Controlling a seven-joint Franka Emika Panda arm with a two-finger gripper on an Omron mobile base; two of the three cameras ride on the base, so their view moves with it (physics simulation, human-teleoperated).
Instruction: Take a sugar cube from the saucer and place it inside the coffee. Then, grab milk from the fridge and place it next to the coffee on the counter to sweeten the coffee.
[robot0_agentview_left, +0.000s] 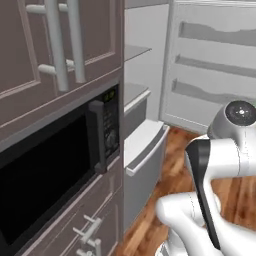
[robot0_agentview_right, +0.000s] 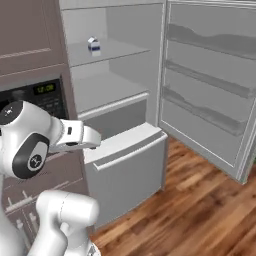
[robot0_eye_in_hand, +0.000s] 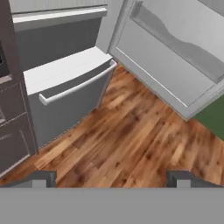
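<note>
Gripper (robot0_eye_in_hand: 112, 179) tips spread wide and empty above the wood floor (robot0_eye_in_hand: 131, 131), facing the open fridge (robot0_agentview_right: 115, 90).

From left, the black microwave (robot0_agentview_left: 45, 175) sits under brown cabinets, then the fridge's closed drawer (robot0_agentview_right: 125, 150), then its swung-open door (robot0_agentview_right: 210, 100) with bare racks. The milk (robot0_agentview_right: 93, 45) stands far back on the upper shelf, well apart from the hand, so the fetch-the-milk step appears to be starting; next the arm must lift and reach in. Carton markings are too small to read, and the hand itself is cut off.
</note>
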